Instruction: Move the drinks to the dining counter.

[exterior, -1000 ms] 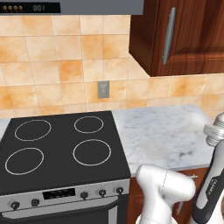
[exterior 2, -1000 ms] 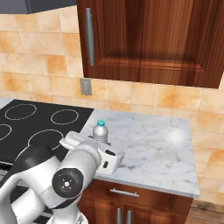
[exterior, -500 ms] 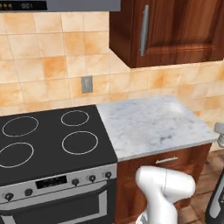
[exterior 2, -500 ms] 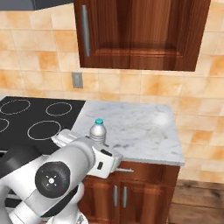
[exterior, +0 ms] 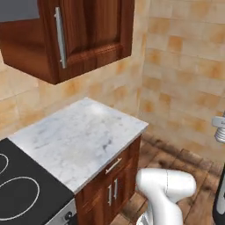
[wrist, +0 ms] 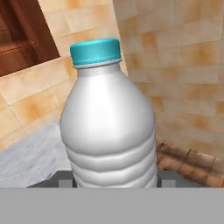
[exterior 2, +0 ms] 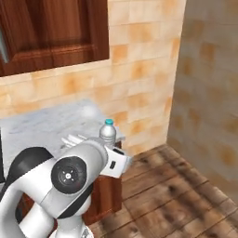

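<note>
My tool (wrist: 113,183) is pinching the small white ribbed water bottle with the blue cap (wrist: 109,118), held upright between its dark tips. I see it lifted beside the right end of the white-grey marble tabletop (exterior 2: 51,124), under the dark wood wall cabinet (exterior 2: 51,32).

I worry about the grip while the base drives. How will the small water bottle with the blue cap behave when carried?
The water bottle looks like thin ribbed plastic, so probably light and slightly squeezable. Its smooth round body may slip or twist in the tool.
</note>
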Controlling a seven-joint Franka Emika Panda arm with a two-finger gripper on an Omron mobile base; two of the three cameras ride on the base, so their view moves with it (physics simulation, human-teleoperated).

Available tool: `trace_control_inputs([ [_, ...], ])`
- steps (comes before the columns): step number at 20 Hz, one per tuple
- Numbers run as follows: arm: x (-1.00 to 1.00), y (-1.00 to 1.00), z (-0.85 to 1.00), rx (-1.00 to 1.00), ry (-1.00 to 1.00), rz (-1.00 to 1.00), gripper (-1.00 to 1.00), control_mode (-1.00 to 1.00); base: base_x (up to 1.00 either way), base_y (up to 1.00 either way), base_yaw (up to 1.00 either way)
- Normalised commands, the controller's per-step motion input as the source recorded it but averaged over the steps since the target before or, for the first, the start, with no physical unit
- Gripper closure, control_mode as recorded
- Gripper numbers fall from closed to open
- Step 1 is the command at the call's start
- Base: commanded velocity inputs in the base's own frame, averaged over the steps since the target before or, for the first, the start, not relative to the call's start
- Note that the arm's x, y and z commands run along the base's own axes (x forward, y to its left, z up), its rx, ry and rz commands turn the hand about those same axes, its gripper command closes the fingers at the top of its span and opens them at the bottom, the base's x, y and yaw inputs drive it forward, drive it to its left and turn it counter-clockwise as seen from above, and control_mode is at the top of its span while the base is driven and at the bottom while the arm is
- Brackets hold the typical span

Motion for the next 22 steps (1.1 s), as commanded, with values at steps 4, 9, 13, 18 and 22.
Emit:
trace_control_inputs([
  [4,0.0,0.0,0.0,0.0,0.0,0.0,1.0,1.0,0.0,0.0,-1.0],
  [9,0.0,0.0,0.0,0.0,0.0,0.0,1.0,1.0,0.0,0.0,-1.0],
  [13,0.0,0.0,0.0,0.0,0.0,0.0,1.0,1.0,0.0,0.0,-1.0],
  [18,0.0,0.0,0.0,0.0,0.0,0.0,1.0,1.0,-0.02,0.0,-0.97],
  [22,0.0,0.0,0.0,0.0,0.0,0.0,1.0,1.0,-0.09,0.0,-0.91],
])
